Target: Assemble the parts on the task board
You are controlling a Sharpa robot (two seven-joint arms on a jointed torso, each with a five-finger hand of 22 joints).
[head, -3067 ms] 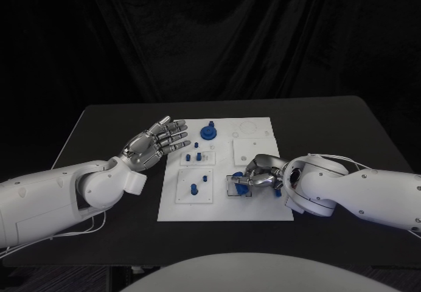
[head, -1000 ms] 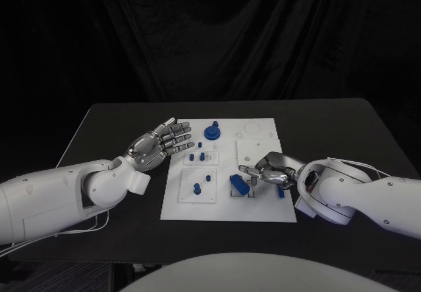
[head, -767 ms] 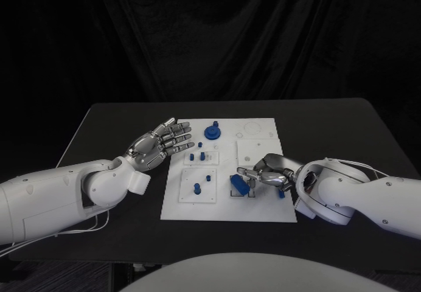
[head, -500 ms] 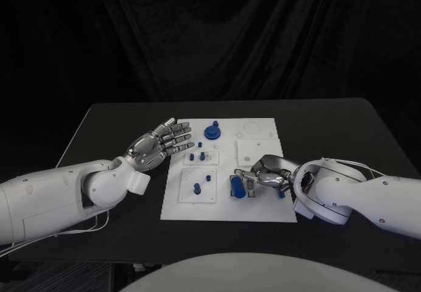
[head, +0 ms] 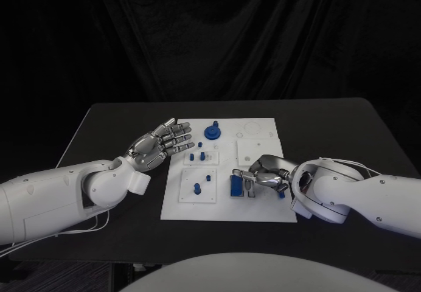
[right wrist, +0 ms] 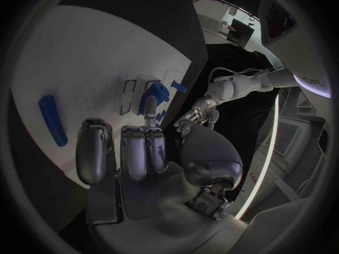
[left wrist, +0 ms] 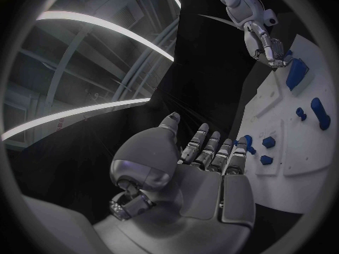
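Currently, the relation that governed the coming move was the position of the blue block point(head: 238, 187) relative to the right robot hand point(head: 266, 175). The block stood in a slot on the task board point(head: 263, 213), just beside the right robot hand's fingertips point(head: 248, 181), on the side toward the board's centre. In the head view its long axis ran toward and away from the robot, roughly parallel to the board's long edge.

The right robot hand hovered over the board's near right portion with its fingers curled in. Whether the fingertips touched the block or stood just clear of it could not be told; in the right wrist view the block point(right wrist: 152, 96) lay just beyond the fingers point(right wrist: 131, 152) and no grip was evident. A separate elongated blue part point(right wrist: 52, 120) lay on the board off to the side of the same robot hand, near the board's edge.

The left robot hand point(head: 158, 145) was held raised beside the board's far left edge, palm up, fingers spread, holding nothing, and stood well apart from the block. The right robot hand was therefore the nearer one.

As a judgement, the block appeared not yet fully seated, and any further pressing or re-gripping would fall to the right robot hand, acting toward the board's centre.
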